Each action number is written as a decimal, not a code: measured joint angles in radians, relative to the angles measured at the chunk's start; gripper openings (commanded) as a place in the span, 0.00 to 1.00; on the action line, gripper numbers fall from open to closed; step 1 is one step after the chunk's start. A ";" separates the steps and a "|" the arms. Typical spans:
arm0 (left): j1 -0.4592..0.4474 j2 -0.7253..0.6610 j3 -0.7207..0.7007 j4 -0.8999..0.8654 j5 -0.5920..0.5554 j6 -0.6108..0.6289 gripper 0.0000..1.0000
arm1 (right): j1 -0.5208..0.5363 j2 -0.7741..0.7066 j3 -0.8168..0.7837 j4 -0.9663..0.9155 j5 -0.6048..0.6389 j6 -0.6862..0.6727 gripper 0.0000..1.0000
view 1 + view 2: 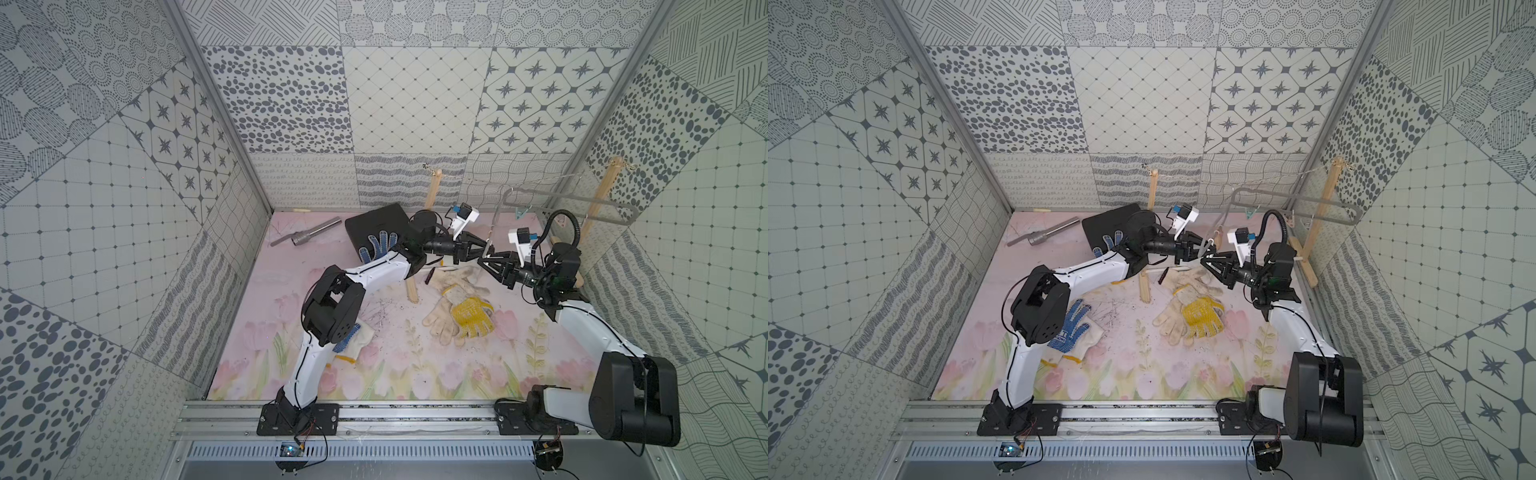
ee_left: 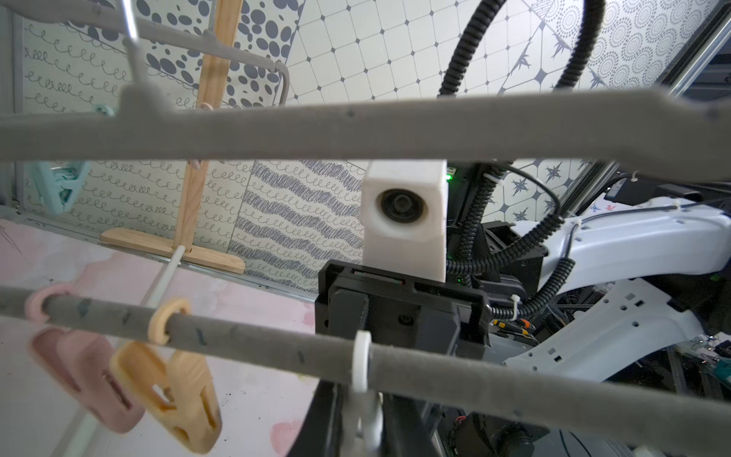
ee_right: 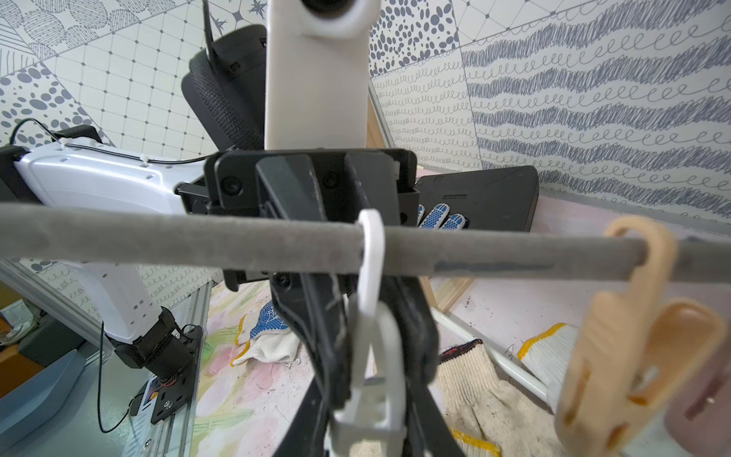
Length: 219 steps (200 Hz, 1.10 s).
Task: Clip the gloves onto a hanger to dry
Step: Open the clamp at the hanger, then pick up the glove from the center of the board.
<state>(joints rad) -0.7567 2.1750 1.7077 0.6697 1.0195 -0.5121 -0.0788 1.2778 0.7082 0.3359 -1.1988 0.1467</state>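
The grey hanger (image 1: 582, 205) hangs by its hook from a string, and one end dips down to where both grippers meet. A white peg (image 3: 372, 277) hangs on its bar (image 3: 158, 237). My left gripper (image 2: 366, 419) is shut on that peg, its black fingers (image 3: 316, 316) pressing both sides. My right gripper (image 3: 370, 411) faces it from the other side, its jaws slightly apart around the peg's lower end. Cream gloves and a yellow-dotted glove (image 1: 471, 316) lie piled below. One blue-dotted glove (image 1: 376, 245) lies on a black box. Another blue-dotted glove (image 1: 1073, 324) lies by the left arm.
Two wooden posts (image 1: 432, 189) (image 1: 606, 183) carry the string. Orange (image 2: 174, 376), pink (image 2: 79, 368) and teal (image 2: 59, 182) pegs hang on the hanger. The black box (image 1: 378, 224) and a metal tool (image 1: 309, 237) lie at the back left. A wooden foot (image 1: 412, 291) crosses the mat's middle.
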 measured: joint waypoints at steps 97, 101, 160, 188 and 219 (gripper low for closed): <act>0.000 -0.003 -0.008 0.042 -0.042 -0.022 0.00 | 0.010 -0.206 -0.060 -0.312 0.277 0.058 0.56; 0.000 -0.006 -0.010 0.040 -0.045 -0.018 0.00 | 0.010 -0.216 -0.062 -0.327 0.298 0.073 0.54; 0.000 -0.069 -0.054 -0.045 -0.097 0.060 0.00 | 0.018 -0.362 -0.164 -0.539 0.531 0.255 0.49; 0.002 -0.089 -0.069 -0.076 -0.114 0.088 0.00 | 0.114 -0.342 -0.192 -0.580 0.619 0.277 0.49; 0.009 -0.101 -0.084 -0.094 -0.125 0.105 0.00 | 0.232 -0.229 -0.192 -0.578 0.695 0.277 0.50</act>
<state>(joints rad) -0.7479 2.0735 1.6238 0.5755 0.8944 -0.4076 0.1528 1.0485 0.5159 -0.2424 -0.5037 0.4236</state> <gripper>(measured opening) 0.154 0.494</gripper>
